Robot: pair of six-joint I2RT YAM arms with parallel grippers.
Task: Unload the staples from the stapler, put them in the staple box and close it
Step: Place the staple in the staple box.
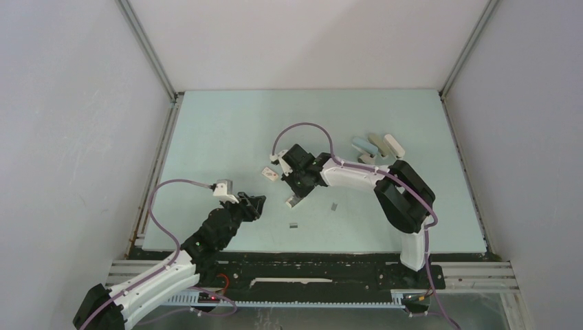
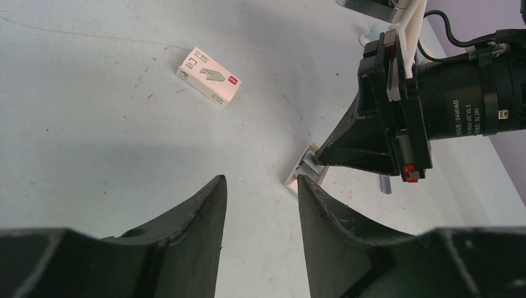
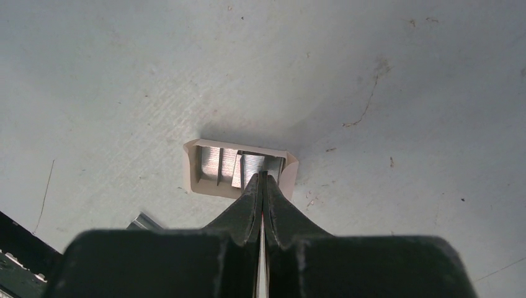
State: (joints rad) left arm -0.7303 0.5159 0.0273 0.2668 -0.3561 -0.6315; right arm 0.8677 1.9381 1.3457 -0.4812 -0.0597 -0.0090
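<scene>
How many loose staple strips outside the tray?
2: one staple strip right of the open tray, another directly in front of it. More lie inside the tray; others may be hidden.

The bench (image 1: 227,130) is pale mint green, the stapler (image 1: 361,146) pale blue. The staples (image 3: 224,164) are shiny grey in a cream tray (image 3: 193,169). A white box (image 2: 208,85) bears a red patch. The cables (image 1: 302,124) are purple.

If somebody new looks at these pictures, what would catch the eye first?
The right gripper, shut, pokes its tips into a small open beige tray of grey metal staple strips in the middle of the pale green table. The left gripper hovers open to the left of it, and a small white labelled box lies nearby.
</scene>
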